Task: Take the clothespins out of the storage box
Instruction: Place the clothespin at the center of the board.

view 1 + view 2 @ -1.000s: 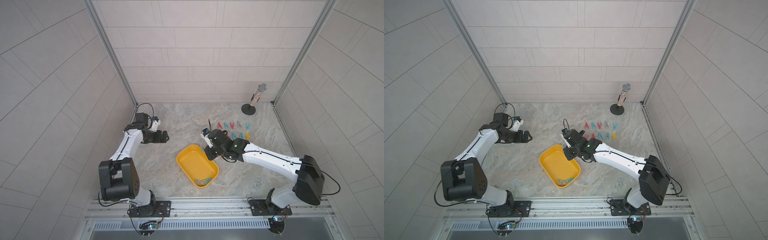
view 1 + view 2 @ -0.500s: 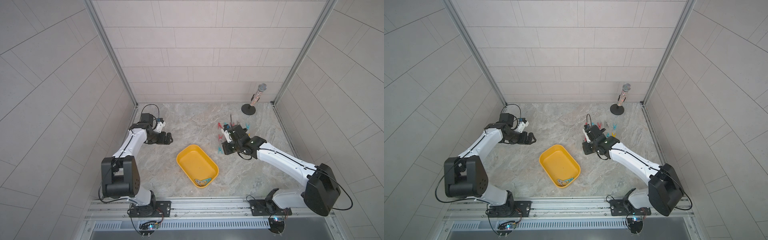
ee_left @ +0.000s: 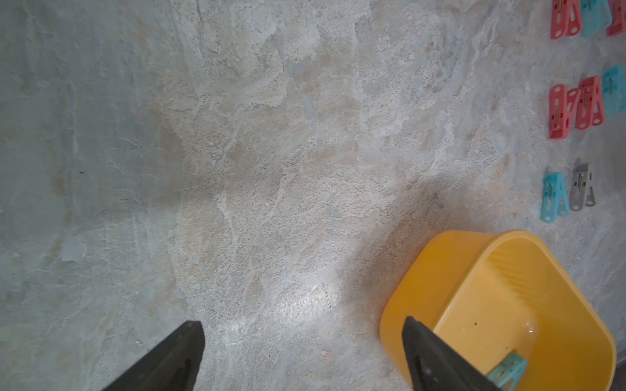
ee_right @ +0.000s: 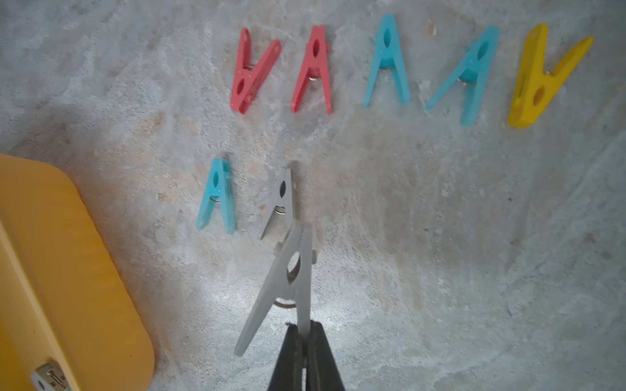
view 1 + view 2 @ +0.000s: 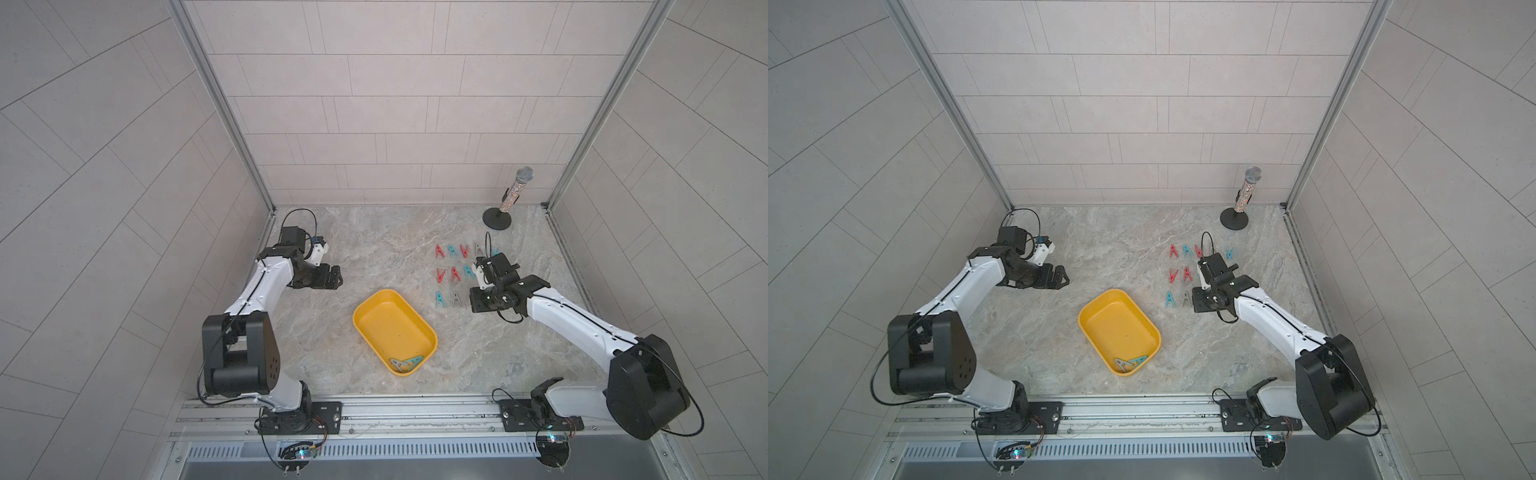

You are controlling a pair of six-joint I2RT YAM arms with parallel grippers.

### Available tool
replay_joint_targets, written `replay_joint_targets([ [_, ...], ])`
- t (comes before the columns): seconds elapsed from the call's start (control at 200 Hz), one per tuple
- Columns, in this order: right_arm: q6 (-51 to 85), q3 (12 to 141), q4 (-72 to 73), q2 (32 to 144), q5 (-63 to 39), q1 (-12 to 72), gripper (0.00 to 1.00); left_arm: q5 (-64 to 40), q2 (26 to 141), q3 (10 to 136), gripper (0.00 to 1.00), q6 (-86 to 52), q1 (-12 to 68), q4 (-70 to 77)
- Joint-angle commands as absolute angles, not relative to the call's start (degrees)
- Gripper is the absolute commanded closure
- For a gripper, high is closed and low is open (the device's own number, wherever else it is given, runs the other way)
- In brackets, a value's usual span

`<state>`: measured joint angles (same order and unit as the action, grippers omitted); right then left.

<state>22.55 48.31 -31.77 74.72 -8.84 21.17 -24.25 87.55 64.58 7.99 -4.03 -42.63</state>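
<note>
The right pincer [image 4: 303,330] is clamped on a grey clothespin [image 4: 288,281] above the tabletop's [image 5: 374,249] rows of clothespins [image 5: 455,274], while the left pincer [image 3: 302,323] gapes wide near the yellow storage box [image 5: 395,328].

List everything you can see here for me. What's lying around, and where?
clothespins on table: twelve; red, teal, grey, one yellow; three rows right of the box
clothespins in box: two; grey and teal; near corner
held clothespin: one; grey; above the table
storage box: one; yellow; table centre
microphone: one; glittery, black stand; far right corner
table: one; marbled grey
left gripper: one; black; open, empty, left of box
right gripper: one; black; shut on the grey clothespin
</note>
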Motion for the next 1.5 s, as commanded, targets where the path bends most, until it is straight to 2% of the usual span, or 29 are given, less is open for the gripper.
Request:
replay_joint_targets([
  [0.0,23.8,47.2,-33.9,73.0,-8.9,19.5,1.0,-23.6,87.8,65.7,0.01,8.5,-4.0,-43.2],
  [0.4,20.0,46.3,-31.5,76.5,-10.6,15.3,1.0,-23.2,87.5,65.7,0.01,8.4,-4.0,-43.2],
  [1.056,19.4,49.7,-26.1,88.8,-11.1,15.2,1.0,-22.5,86.8,65.7,0.01,8.3,-4.0,-43.3],
  [1.496,19.1,51.7,-26.4,92.6,-10.7,15.3,0.99,-22.2,86.6,65.8,0.01,8.3,-4.0,-43.3],
])
